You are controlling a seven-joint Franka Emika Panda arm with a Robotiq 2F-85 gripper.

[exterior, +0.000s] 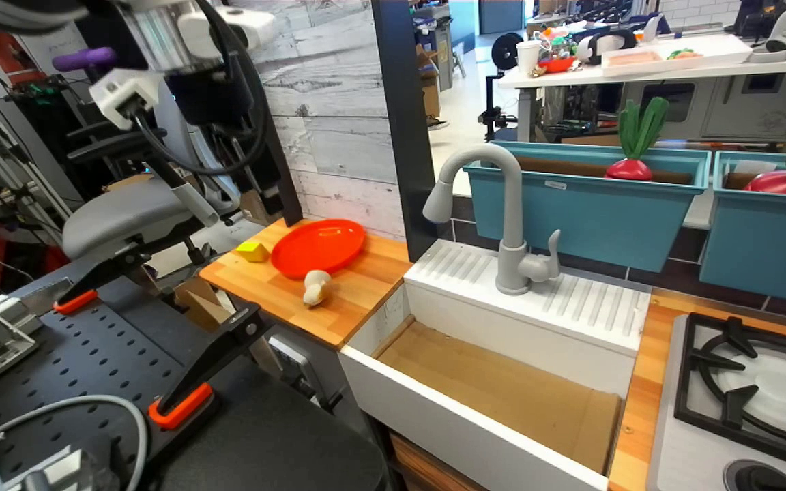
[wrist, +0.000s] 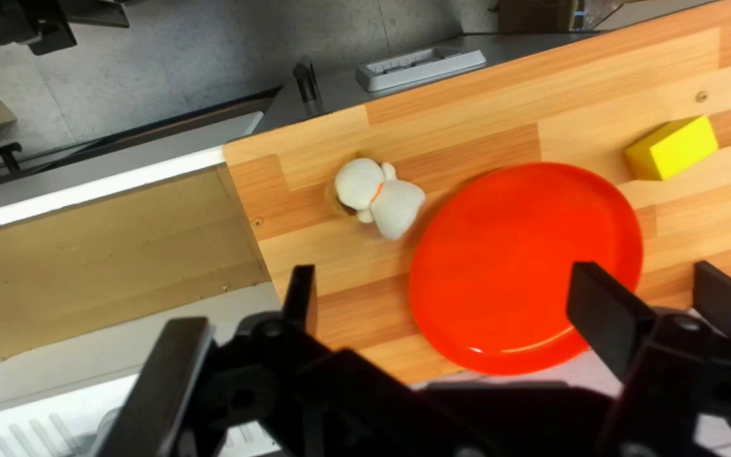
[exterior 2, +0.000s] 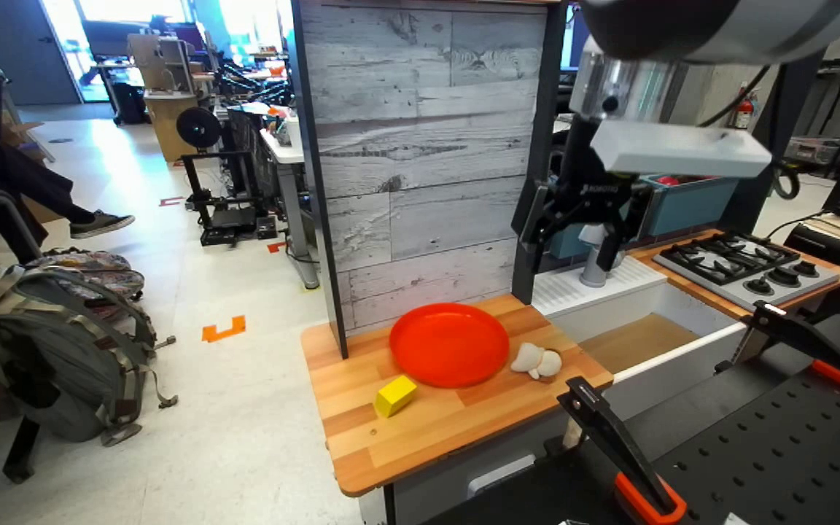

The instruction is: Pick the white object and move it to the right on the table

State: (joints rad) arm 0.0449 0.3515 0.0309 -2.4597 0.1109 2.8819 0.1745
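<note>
The white object (exterior: 316, 286) is a small cream-white rounded lump lying on the wooden table (exterior: 277, 293). It shows in both exterior views (exterior 2: 537, 361) and in the wrist view (wrist: 398, 206), where a thin orange band crosses its middle. It lies close beside the red-orange plate (wrist: 524, 241), between the plate and the sink-side edge of the table (exterior 2: 456, 437). My gripper (wrist: 445, 271) is open and empty, its fingers spread wide. In an exterior view the gripper (exterior 2: 569, 264) hangs well above the table, apart from the white object.
A yellow piece (exterior 2: 395, 396) sits beyond the plate from the white object. The white sink unit (exterior: 468, 426) with a grey faucet (exterior: 512, 218) adjoins the table. A wood-look wall panel (exterior 2: 427, 160) stands behind the table. Black clamps (exterior 2: 620, 452) with orange pads stand near its front.
</note>
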